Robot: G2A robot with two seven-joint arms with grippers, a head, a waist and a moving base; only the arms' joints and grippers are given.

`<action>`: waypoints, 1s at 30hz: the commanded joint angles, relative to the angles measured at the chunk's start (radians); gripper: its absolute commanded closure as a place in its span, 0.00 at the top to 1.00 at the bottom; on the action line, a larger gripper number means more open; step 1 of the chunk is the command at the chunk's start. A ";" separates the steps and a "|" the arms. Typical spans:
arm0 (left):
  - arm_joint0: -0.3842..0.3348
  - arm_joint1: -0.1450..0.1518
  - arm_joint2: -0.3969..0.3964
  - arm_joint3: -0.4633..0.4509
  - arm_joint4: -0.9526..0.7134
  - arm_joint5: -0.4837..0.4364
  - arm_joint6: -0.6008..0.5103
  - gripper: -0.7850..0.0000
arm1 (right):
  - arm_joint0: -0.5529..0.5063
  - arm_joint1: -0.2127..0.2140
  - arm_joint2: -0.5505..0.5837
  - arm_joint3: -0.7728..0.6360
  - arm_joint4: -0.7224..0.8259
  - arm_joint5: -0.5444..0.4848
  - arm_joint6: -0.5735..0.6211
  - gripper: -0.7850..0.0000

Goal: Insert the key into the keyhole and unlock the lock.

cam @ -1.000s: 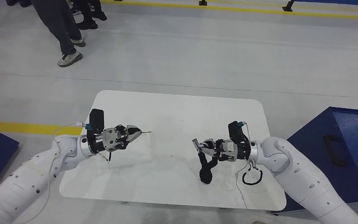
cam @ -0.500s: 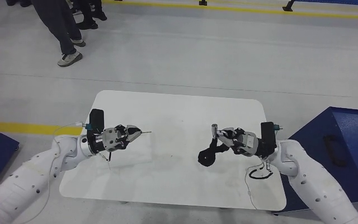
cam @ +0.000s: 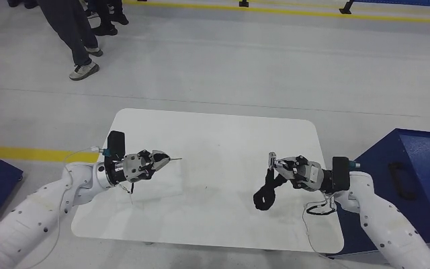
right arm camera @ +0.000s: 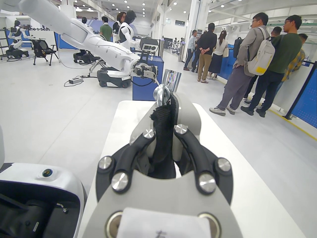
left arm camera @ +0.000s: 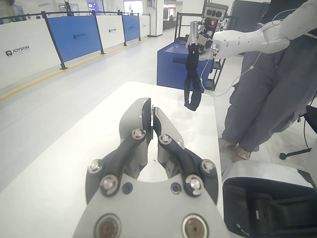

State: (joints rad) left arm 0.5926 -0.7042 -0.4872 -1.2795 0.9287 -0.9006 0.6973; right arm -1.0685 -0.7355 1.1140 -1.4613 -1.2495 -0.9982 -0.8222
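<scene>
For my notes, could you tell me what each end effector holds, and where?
Left end effector: key, by its head. Right end effector: lock, where its strap joins.

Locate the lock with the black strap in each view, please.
Top view: lock in the right gripper, above the white table.
Left wrist view: lock far across the table, strap dangling below it.
Right wrist view: lock at its own gripper's tip.
Shared landmark: the white table.
</scene>
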 commanded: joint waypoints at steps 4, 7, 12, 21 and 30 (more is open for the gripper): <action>-0.008 0.000 -0.018 -0.069 0.093 0.073 -0.054 0.00 | -0.001 -0.001 -0.009 -0.029 -0.057 -0.014 0.058 0.00; -0.013 0.010 -0.051 -0.180 0.258 0.134 -0.089 0.00 | 0.012 0.000 -0.035 -0.027 -0.125 -0.014 0.051 0.00; -0.011 0.038 -0.112 -0.390 0.511 0.200 -0.163 0.00 | 0.049 0.009 -0.098 -0.021 -0.180 -0.014 0.014 0.00; 0.001 0.057 -0.150 -0.501 0.629 0.184 -0.170 0.00 | 0.096 0.023 -0.158 -0.054 -0.291 -0.014 0.014 0.00; -0.008 0.056 -0.159 -0.550 0.707 0.196 -0.211 0.00 | 0.086 0.021 -0.169 -0.068 -0.274 -0.014 0.025 0.00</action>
State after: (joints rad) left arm 0.5900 -0.6478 -0.6425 -1.8026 1.5828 -0.7042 0.5082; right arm -0.9780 -0.7134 0.9509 -1.5214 -1.5338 -1.0123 -0.8028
